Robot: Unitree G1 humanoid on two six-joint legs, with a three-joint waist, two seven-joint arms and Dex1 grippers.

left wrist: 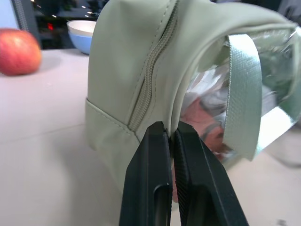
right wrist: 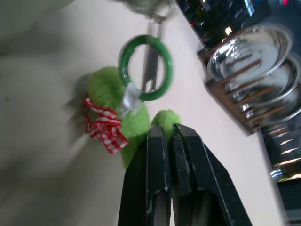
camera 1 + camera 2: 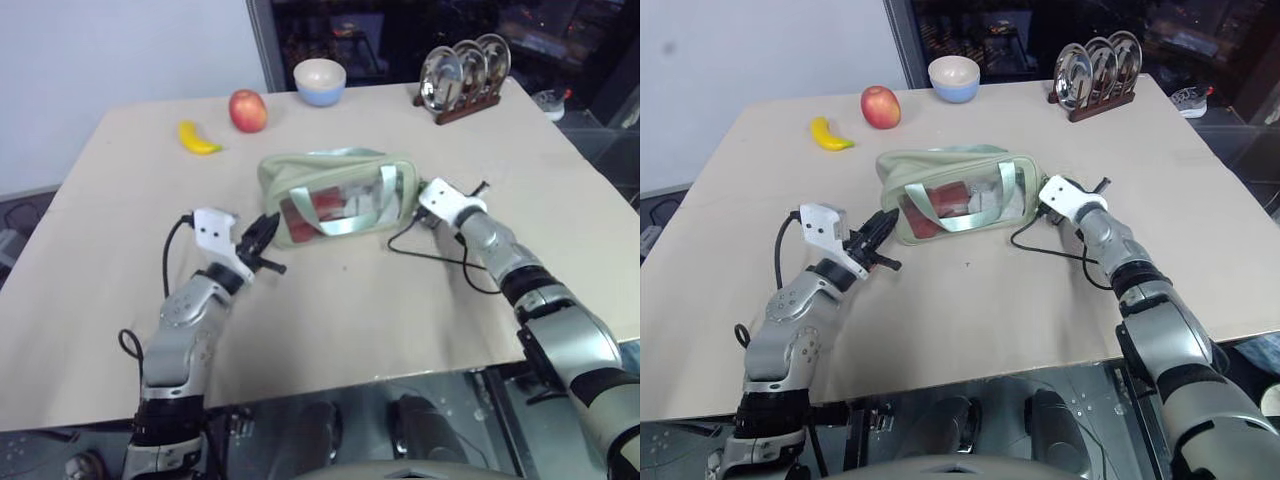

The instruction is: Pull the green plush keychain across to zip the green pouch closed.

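The green pouch (image 3: 310,168) lies in the middle of the table, its clear front panel and pale straps toward me, red and white contents showing through. My left gripper (image 3: 268,233) is shut on the fabric at the pouch's left end, just beside the zip seam (image 1: 149,80). At the pouch's right end my right gripper (image 3: 424,196) is shut on a lobe of the green plush keychain (image 2: 107,89). The keychain has a red-and-white checked bow (image 2: 104,126) and hangs from a green ring (image 2: 145,66).
At the back of the table are a yellow banana (image 3: 198,138), a red apple (image 3: 248,110), a white-and-blue bowl (image 3: 320,82) and a wooden rack of metal plates (image 3: 463,75). A black cable (image 3: 430,255) loops on the table by my right wrist.
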